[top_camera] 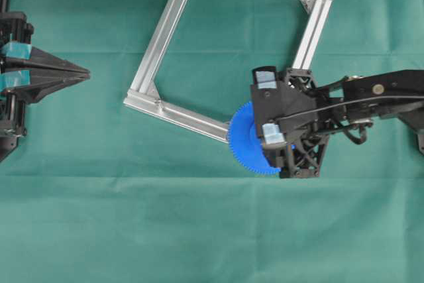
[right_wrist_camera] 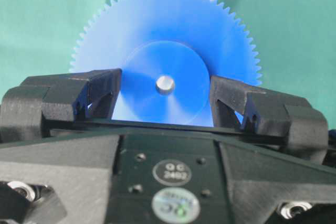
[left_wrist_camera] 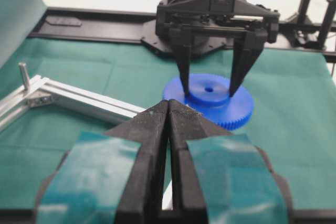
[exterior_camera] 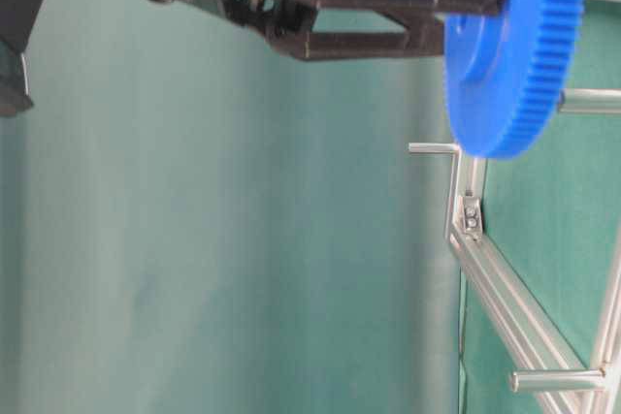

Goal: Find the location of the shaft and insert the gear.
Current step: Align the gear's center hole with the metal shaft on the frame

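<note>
One bright blue plastic toothed gear [right_wrist_camera: 167, 66] fills the middle of the right wrist view, and through the small hole in its raised round hub a silver metal tip [right_wrist_camera: 165, 84] shows, dead centre. I take that tip for the shaft, though the thin loops that would confirm it are hidden under the disc. Whether the gear has already dropped onto it or only hangs above it I cannot tell.

Everything turns on that line-up: the hole's axis and the pin's long axis look to run the same way, straight down from the gripper toward the green cloth [top_camera: 212, 230], and the coming move, as I judge it, is a small sideways shift with the gear still held.

Seen from overhead, the gear sits right of centre, at the lower corner of the square aluminium frame [top_camera: 165, 31], with the right gripper [top_camera: 268, 107] directly over it. Its black fingers [left_wrist_camera: 185, 74] stand spread and bracket the hub on two sides; they seem to pinch it, and the table-level view, where the disc stands clear of the cloth, supports that.

At the far left edge of the overhead view, well apart, the left gripper [left_wrist_camera: 169, 114] has its jaws pressed together, holding nothing.
</note>
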Tool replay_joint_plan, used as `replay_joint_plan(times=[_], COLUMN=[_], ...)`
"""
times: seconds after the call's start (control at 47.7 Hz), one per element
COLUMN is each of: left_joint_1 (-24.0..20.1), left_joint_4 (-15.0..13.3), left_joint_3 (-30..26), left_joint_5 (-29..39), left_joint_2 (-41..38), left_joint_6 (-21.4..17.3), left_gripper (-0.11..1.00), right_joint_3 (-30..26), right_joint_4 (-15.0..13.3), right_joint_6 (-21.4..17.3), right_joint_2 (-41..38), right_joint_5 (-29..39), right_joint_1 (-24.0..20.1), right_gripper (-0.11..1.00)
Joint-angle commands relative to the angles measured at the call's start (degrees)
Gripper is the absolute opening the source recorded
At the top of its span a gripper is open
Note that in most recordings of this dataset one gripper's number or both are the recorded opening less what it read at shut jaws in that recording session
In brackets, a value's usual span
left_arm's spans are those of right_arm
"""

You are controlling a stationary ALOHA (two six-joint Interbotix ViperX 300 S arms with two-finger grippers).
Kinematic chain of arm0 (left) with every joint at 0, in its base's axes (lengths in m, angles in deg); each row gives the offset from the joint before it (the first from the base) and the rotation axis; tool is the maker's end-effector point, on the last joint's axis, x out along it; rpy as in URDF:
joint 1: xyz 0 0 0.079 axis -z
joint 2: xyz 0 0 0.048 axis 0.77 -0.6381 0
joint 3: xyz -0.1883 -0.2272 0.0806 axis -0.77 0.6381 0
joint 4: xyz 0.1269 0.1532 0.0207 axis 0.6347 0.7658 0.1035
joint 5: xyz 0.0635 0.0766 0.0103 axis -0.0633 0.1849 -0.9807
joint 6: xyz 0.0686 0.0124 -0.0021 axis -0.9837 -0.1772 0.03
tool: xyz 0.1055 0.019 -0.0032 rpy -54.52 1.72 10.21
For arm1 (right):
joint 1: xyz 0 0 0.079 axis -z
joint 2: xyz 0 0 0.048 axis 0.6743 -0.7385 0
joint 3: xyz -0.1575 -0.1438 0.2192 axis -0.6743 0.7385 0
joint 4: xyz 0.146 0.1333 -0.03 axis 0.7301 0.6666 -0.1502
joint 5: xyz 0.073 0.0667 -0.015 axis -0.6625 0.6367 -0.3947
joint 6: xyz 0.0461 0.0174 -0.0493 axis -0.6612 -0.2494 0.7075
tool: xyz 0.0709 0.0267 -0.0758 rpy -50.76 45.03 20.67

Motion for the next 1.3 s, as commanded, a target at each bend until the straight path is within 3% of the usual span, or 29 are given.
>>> replay_joint_plan(times=[0.0, 1.279], left_joint_1=[-0.09, 0.0], left_joint_4=[-0.09, -0.09], left_joint_3=[-1.67, -1.58], left_joint_5=[0.35, 0.53], left_joint_2=[-0.53, -0.53], left_joint_6=[0.09, 0.09], left_gripper=[0.01, 0.01], right_joint_3=[-2.2, -2.46], right_joint_4=[-0.09, 0.09], right_joint_6=[0.09, 0.09], right_joint_2=[0.09, -3.96], right_joint_5=[-0.26, -1.58], right_joint_1=[0.0, 0.44], right_gripper=[0.69, 0.69])
